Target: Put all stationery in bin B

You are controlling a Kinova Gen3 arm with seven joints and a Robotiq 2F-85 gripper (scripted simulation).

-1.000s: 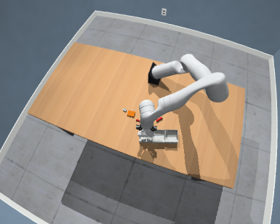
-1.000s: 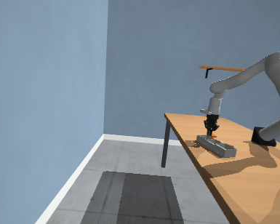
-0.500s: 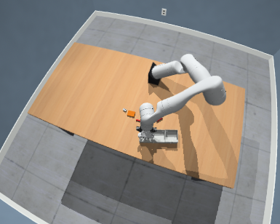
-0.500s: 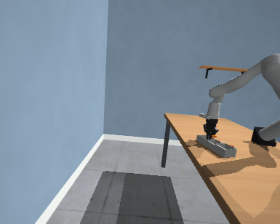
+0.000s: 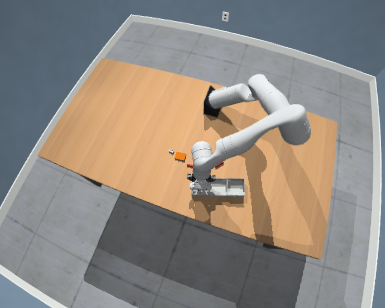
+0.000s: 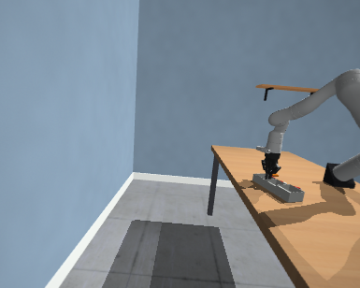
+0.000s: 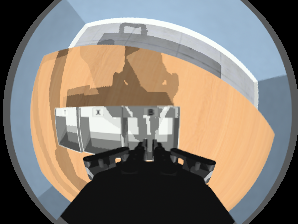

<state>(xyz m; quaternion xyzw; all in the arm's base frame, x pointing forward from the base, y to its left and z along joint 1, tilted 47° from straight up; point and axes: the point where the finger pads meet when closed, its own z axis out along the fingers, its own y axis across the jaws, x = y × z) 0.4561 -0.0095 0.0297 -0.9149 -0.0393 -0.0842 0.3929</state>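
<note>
Pincer (image 5: pixel 201 185) (image 6: pixel 269 176) (image 7: pixel 149 144) nearly closed, no grip visible, over bin B (image 7: pixel 169 113). Bin X (image 7: pixel 98 113) alongside. Red pieces (image 5: pixel 219 164), orange block (image 5: pixel 180 156) near pincer on counter (image 5: pixel 122 125) (image 6: pixel 315 234) (image 7: pixel 215 110); which is stationery, cannot tell.

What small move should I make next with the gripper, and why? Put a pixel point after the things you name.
I'd probably open the fingers slightly where they are. The gripper (image 5: pixel 202 185) (image 6: pixel 269 176) (image 7: pixel 149 144) is low at the bin marked B (image 5: pixel 195 194) (image 6: pixel 258 181) (image 7: pixel 171 125), fingertips close together. I can't tell whether they hold anything, but anything released there should drop into B.
</note>
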